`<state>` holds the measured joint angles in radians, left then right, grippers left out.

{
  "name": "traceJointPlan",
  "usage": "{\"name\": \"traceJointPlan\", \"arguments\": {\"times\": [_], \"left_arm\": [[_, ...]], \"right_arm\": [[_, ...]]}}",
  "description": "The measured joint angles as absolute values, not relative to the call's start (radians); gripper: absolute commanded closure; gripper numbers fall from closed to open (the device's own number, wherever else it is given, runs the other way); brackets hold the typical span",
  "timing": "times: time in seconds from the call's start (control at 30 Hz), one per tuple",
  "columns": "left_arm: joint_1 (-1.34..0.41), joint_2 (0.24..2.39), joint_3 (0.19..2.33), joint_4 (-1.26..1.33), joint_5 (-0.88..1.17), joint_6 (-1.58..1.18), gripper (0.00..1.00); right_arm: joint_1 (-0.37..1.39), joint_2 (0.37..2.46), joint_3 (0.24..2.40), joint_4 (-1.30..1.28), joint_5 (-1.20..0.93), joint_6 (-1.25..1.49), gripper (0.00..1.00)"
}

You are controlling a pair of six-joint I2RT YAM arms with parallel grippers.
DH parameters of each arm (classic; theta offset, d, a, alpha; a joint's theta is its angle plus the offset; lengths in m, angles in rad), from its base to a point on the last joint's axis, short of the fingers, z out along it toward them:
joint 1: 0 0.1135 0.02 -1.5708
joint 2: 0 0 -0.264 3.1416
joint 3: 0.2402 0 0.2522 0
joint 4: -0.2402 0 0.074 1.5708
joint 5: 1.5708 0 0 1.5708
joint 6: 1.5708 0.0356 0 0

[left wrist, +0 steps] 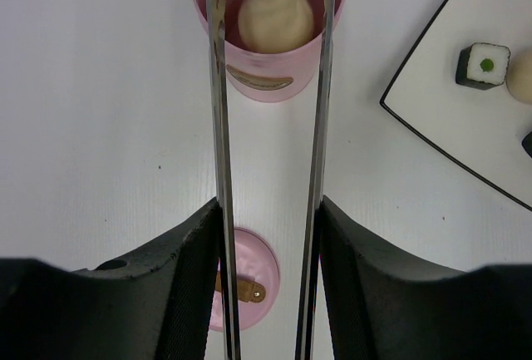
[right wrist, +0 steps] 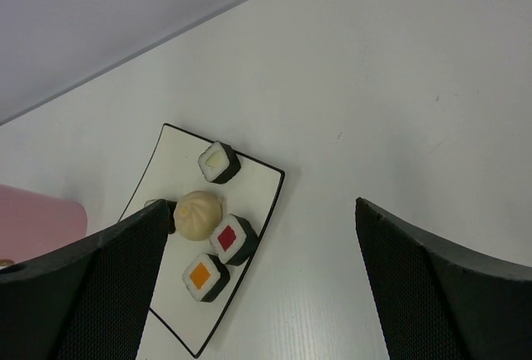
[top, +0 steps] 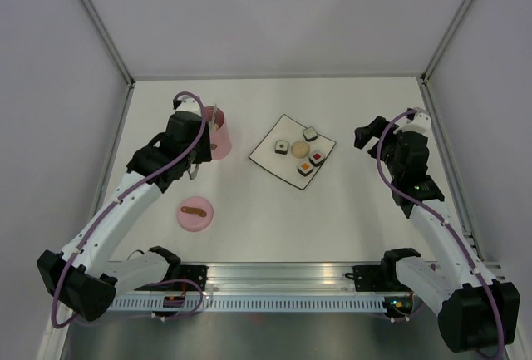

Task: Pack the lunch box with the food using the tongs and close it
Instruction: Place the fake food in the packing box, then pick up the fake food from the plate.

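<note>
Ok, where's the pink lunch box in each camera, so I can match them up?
Top external: the lunch box stands left of centre, partly hidden by the left arm.
Left wrist: top centre, crossed by the two arms of the tongs, a beige ball inside.
Right wrist: only a pink patch at the left edge.
Shared landmark: the white square plate, right of it in every view.

You have the pink lunch box open, a beige ball inside, tongs spread over its mouth, lid flat nearby.
</note>
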<state>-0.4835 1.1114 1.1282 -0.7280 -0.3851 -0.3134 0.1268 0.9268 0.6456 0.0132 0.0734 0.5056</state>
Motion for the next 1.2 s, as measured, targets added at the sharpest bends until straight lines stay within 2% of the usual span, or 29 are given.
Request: {"name": "traceJointPlan", "arguments": {"times": [0.2,0.43,0.57,0.77,1.2], "left_arm": [[-0.484,1.111,1.128,-0.732,-0.389,-0.313,0.46],[-0.485,1.112,1.178,-0.77,-0.337,-0.314,0.53],[-0.564,1.131,1.254,-0.772,-0.305,-0.316,0.53],[-0.783,1.256,1.328,-0.74,-0.286,-0.335,0.54],[-0.828,1.499,1.29,-0.683,-0.298,-0.409,0.52]], "right_arm": [[0.127,0.93,0.646,0.013,0.064,0.51,0.02],[0.127,0.93,0.646,0.013,0.067,0.517,0.02],[0.127,0.931,0.646,0.002,0.112,0.543,0.02],[0.127,0.953,0.646,-0.058,0.175,0.568,0.02],[0.127,0.942,0.646,-0.096,0.212,0.573,0.02]]}}
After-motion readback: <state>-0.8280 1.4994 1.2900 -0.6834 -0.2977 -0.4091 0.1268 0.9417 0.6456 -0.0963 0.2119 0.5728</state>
